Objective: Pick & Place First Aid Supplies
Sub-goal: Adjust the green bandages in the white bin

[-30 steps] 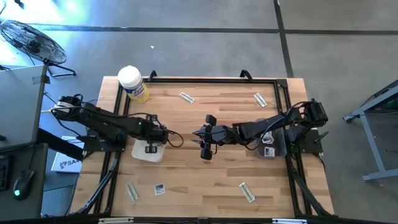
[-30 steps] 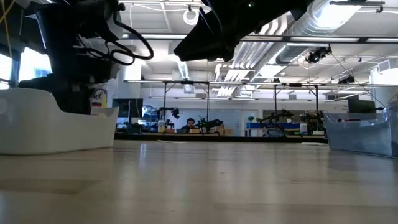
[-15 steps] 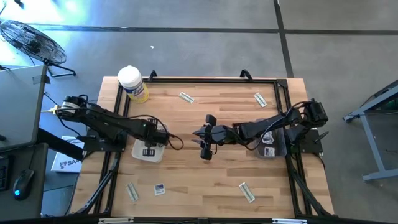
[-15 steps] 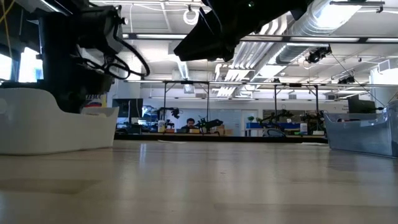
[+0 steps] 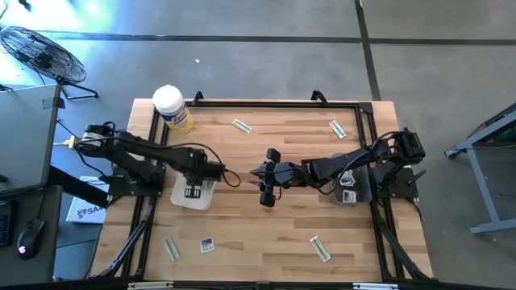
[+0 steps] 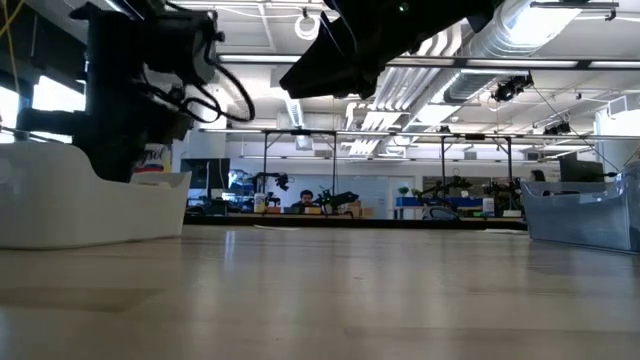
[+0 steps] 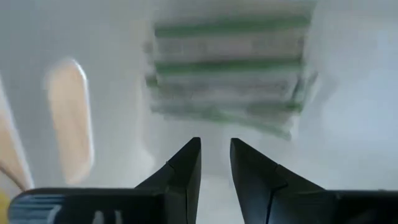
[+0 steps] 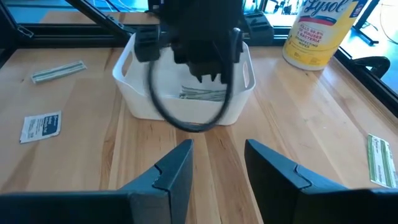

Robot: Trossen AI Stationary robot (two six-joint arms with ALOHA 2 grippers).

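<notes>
My left gripper (image 5: 193,192) (image 7: 215,155) hangs over the white bin (image 5: 181,200) (image 6: 90,200), pointing down into it with its fingers a narrow gap apart and nothing between them. Greenish striped strips (image 7: 230,68) (image 8: 202,93) lie flat on the bin's floor. My right gripper (image 5: 259,180) (image 8: 217,162) hovers open above mid-table, facing the bin. Loose on the wood lie strips (image 5: 242,126), (image 5: 337,128), (image 5: 320,248), (image 5: 171,248) and a white square packet (image 5: 207,246) (image 8: 40,126).
A yellow canister with a white lid (image 5: 172,109) (image 8: 320,31) stands at the far left corner. A clear bin (image 5: 351,190) (image 6: 585,215) holding a white packet sits under my right arm. A black frame (image 5: 258,102) borders the table.
In the low view my left arm shifted a little over the white bin. My right arm has kept still.
</notes>
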